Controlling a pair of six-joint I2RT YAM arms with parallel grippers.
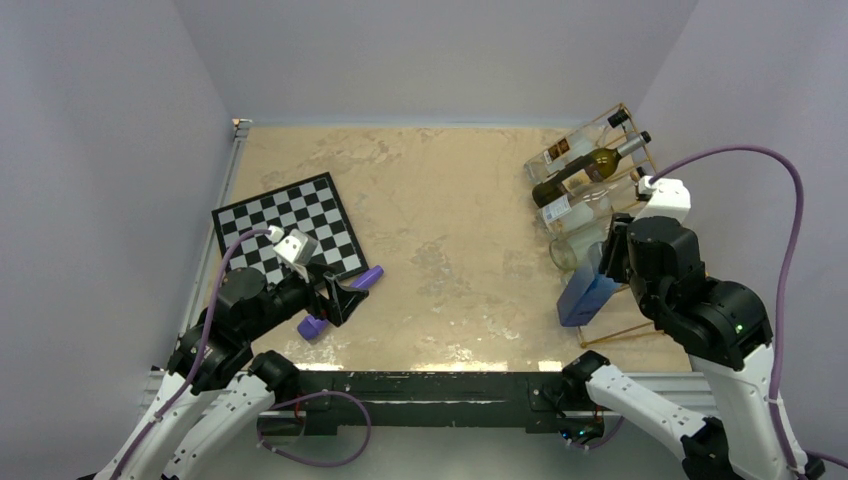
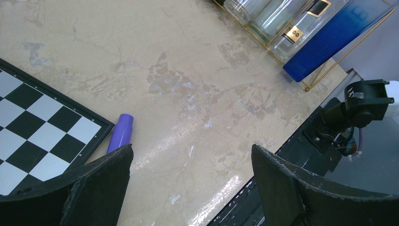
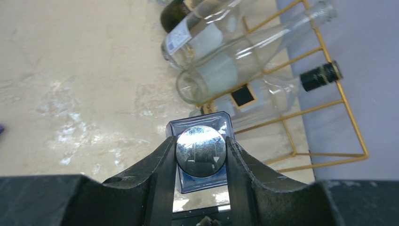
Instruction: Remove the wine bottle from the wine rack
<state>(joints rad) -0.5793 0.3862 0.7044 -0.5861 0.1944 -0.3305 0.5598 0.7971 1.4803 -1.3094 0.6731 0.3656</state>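
The wine rack [image 1: 628, 332] is a gold wire frame at the right table edge, also in the right wrist view [image 3: 350, 113] and left wrist view [image 2: 307, 87]. My right gripper [image 1: 605, 262] is shut on the round silver cap [image 3: 201, 151] of a blue square bottle [image 1: 587, 295], gripping it from above [image 3: 201, 143]. The bottle's blue body [image 3: 202, 184] hangs below the fingers at the rack's near left side [image 2: 329, 42]. My left gripper [image 1: 345, 295] is open and empty [image 2: 192, 147], well above the table at the near left.
Several clear bottles [image 1: 580, 210] and a dark green bottle [image 1: 575, 170] lie in the rack. A chessboard [image 1: 290, 225] lies at the left, with a purple cylinder [image 2: 120, 133] beside it. The right wall stands close behind the rack.
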